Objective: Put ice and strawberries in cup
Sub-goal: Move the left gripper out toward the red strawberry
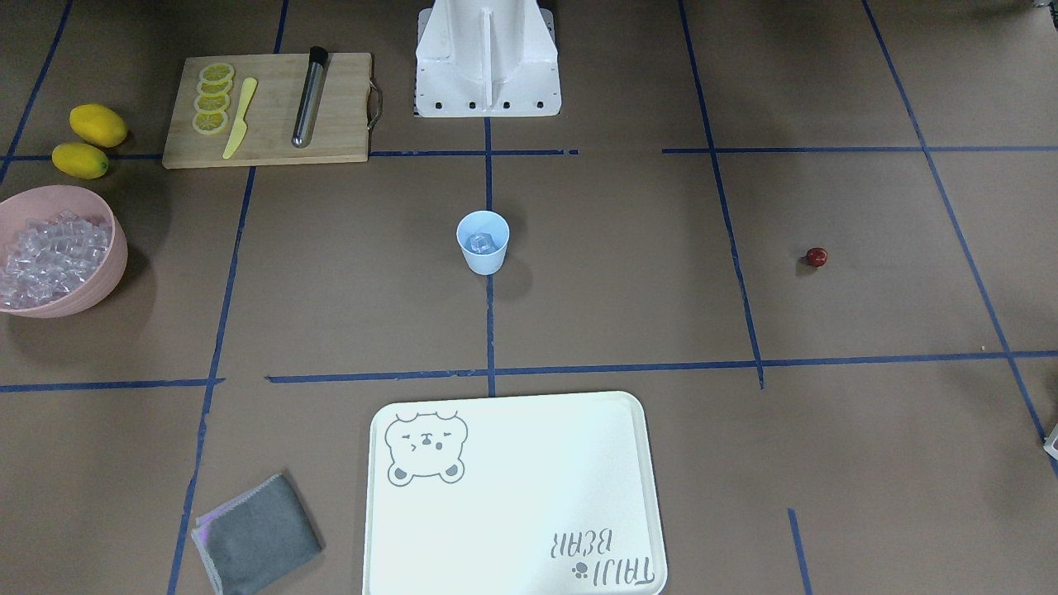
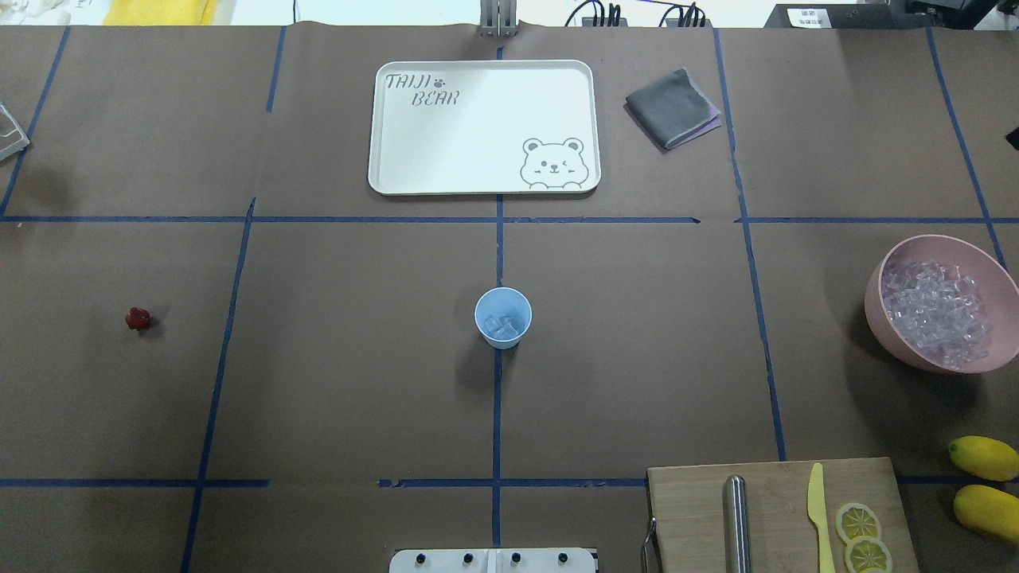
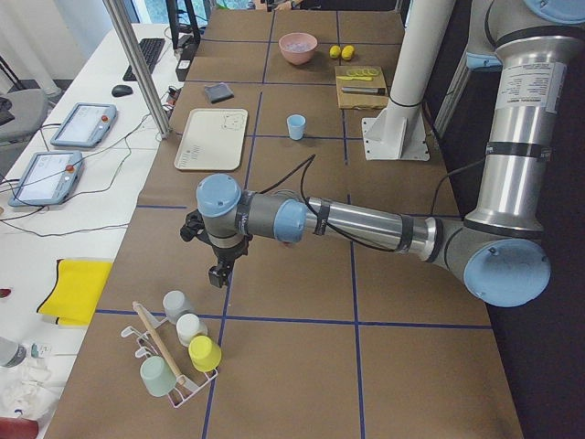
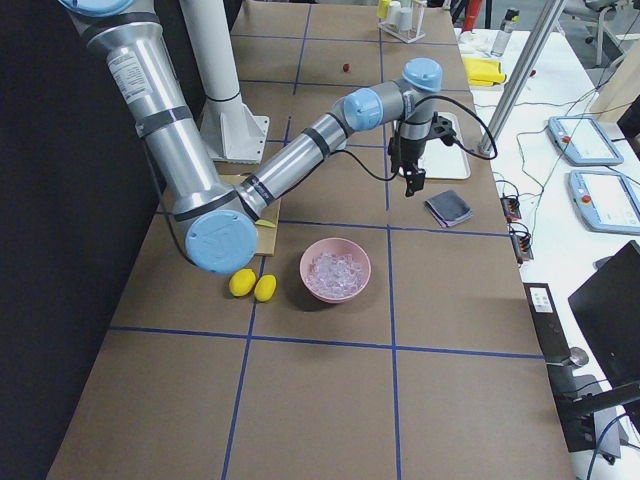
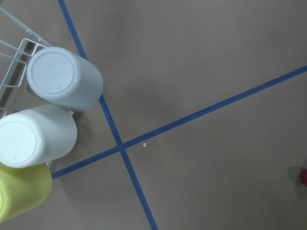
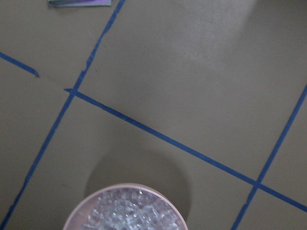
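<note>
The pale-blue cup (image 1: 483, 241) (image 2: 503, 317) stands upright at the table's middle with a few clear ice cubes (image 2: 503, 325) inside. More ice (image 1: 50, 256) (image 6: 127, 213) fills a pink bowl (image 2: 884, 278). One dark-red strawberry (image 1: 817, 257) (image 2: 138, 318) lies alone on the robot's left side, far from the cup. My left gripper (image 3: 219, 274) hangs over the table near a cup rack, seen only in the exterior left view; I cannot tell its state. My right gripper (image 4: 412, 180) hovers beyond the bowl near a grey cloth, seen only in the exterior right view; it is open.
A wooden cutting board (image 2: 780, 477) holds lemon slices (image 2: 857, 521), a yellow knife (image 2: 817, 509) and a metal rod (image 2: 736, 521). Two lemons (image 2: 983, 458) lie beside it. A white bear tray (image 2: 398, 159) and grey cloth (image 2: 671, 107) sit at the far side. A rack of upturned cups (image 5: 53, 110) stands at the left end.
</note>
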